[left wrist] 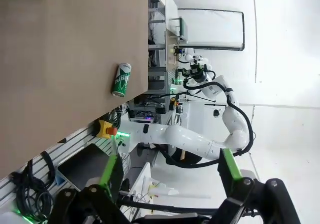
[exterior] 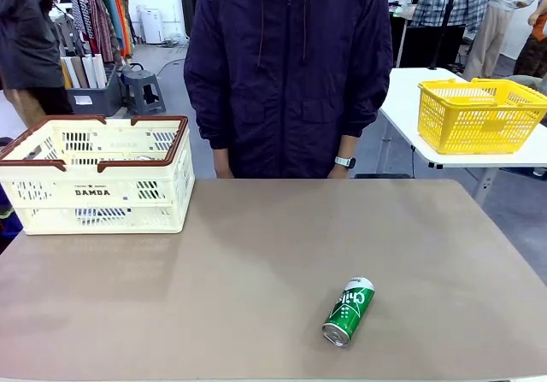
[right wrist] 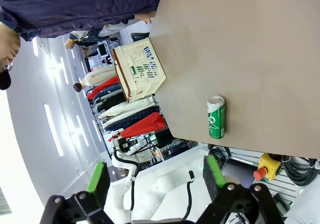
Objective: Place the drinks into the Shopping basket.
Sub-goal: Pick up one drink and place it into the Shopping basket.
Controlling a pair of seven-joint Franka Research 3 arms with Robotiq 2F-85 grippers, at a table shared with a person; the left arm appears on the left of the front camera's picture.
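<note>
Front view, going from left to right: the Shopping basket stands on the far left part of the tabletop, and the green can lies on its side near our edge, well apart from the basket. In the left wrist view our left tool is released, its fingers spread, and the can lies far ahead of it. In the right wrist view our right tool is also released, and the can lies ahead, well beyond its right finger, still far off. We judge the can to be light, smooth and thin-walled, so it can roll or dent. We would take it across the middle of its round body, with moderate force.
</note>
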